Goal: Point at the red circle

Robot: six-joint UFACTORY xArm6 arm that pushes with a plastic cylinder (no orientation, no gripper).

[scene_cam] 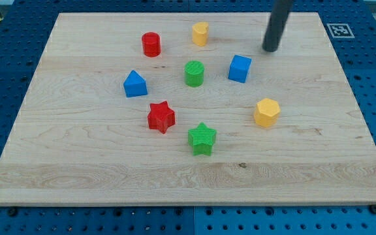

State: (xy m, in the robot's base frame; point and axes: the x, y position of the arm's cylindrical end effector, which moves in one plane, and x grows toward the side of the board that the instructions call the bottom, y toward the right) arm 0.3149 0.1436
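1. Camera view, tool: my tip (270, 49) stands on the board (77, 163) in the upper right of the frame, touching no block. It is a bare rod with no jaws, so there is nothing to open, close or grip.
2. Target: the red circle (151, 44) sits upper left of centre, well apart from my tip.
3. Between them along the top lies the yellow block (200, 33). The blue cube (239, 68) is nearest my tip, just below and left of it.
4. Others: green circle (194, 73) at centre, blue block (135, 84) at left, red star (161, 117), green star (202, 138), yellow hexagon (266, 112) at right.
5. Step, as judged: approach not yet made; pointing is outstanding.
6. Next move calls for a leftward slide, passing between the yellow block and green circle, stopping just beside the red circle without knocking it.
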